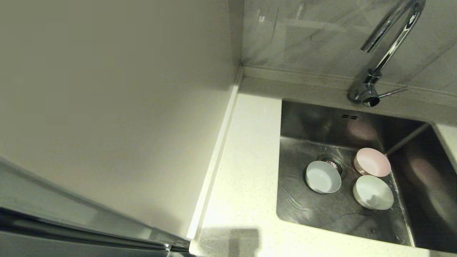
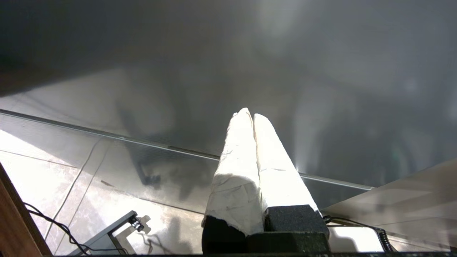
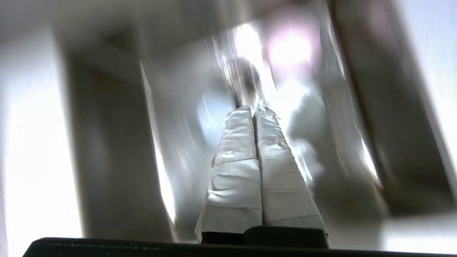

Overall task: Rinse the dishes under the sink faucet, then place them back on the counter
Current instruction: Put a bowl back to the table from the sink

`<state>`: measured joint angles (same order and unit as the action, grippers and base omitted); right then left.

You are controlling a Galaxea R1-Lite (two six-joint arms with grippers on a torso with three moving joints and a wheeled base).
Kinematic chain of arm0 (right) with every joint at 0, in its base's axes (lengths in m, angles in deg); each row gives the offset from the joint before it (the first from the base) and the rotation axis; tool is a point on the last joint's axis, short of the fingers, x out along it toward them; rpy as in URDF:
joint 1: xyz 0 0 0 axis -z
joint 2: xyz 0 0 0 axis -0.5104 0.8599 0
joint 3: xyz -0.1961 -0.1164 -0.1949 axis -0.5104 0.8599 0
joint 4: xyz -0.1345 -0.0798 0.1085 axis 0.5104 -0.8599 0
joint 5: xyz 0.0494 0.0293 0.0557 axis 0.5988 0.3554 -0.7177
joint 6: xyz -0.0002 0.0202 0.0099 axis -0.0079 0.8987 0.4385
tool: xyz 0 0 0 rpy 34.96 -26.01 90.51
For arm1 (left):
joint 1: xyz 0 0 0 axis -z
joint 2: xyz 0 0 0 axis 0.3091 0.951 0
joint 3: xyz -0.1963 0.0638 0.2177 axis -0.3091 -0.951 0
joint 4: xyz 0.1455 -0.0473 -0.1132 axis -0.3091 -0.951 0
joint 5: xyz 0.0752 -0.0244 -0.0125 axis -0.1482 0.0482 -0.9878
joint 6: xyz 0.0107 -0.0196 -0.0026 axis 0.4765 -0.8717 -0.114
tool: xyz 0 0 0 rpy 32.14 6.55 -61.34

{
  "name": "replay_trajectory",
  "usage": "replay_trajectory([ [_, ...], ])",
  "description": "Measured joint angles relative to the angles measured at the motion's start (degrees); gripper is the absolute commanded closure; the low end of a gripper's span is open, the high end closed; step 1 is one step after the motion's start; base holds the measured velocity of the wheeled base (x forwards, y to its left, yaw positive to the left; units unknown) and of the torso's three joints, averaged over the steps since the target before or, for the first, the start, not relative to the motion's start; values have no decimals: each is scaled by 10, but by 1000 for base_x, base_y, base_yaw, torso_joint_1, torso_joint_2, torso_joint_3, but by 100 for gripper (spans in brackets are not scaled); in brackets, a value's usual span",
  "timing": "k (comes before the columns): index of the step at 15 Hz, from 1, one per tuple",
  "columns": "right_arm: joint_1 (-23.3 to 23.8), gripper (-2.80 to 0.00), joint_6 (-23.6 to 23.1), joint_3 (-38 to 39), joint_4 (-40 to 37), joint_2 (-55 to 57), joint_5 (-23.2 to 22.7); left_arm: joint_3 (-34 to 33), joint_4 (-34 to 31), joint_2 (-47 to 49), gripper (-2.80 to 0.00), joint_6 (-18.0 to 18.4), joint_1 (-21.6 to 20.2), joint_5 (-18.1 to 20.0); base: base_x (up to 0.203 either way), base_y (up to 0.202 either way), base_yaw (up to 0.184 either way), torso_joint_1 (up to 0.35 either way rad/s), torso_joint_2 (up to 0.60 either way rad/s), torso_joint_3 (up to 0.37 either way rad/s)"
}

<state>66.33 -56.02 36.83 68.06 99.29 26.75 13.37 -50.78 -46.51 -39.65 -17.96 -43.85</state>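
On the sink floor, from the middle to the right wall: three small bowls, all upright, all apart from the table.
- Pale blue bowl [image 1: 323, 177]: partly over the round drain strainer [image 1: 334, 164], on its near-left side.
- Pale pink bowl [image 1: 372, 162]: against the right wall of the basin, farthest back of the three.
- Pale mint-white bowl [image 1: 373, 192]: just in front of the pink one, touching or almost touching it.

Sink [image 1: 300, 121]: square steel basin, floor showing wet streaks toward the front.

Faucet [image 1: 389, 46]: chrome gooseneck on the back ledge, thin side lever [image 1: 392, 92] pointing right. No stream of water is visible from the spout.

Table [image 1: 246, 171]: white speckled top left of and in front of the basin; no dish stands on it.

Left tool [image 2: 249, 116]: white-wrapped fingers pressed together, holding nothing, parked low over a tiled floor, away from the sink.

Right tool [image 3: 254, 111]: fingers closed tip to tip, empty; its surroundings are too smeared to place, and neither arm appears in the head view.

Progress, as judged: early. No bowl is held, none is under the spout, none is back on the table; whether any has been rinsed cannot be told. Three lifts, rinses and returns appear to remain.
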Motion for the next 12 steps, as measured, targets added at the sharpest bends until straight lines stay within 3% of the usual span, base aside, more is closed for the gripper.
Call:
replay_trajectory([
  [2, 7, 0, -31, 17, -65, -20, 12, 0, 0, 0, 0, 0, 0, 0, 0, 0, 0, 0, 0, 0],
  [7, -27, 0, -32, 45, -66, -26, 130, 0, 0, 0, 0, 0, 0, 0, 0, 0, 0, 0, 0, 0],
  [12, -80, 0, -45, -3, -57, 33, 148, 0, 0, 0, 0, 0, 0, 0, 0, 0, 0, 0, 0, 0],
])
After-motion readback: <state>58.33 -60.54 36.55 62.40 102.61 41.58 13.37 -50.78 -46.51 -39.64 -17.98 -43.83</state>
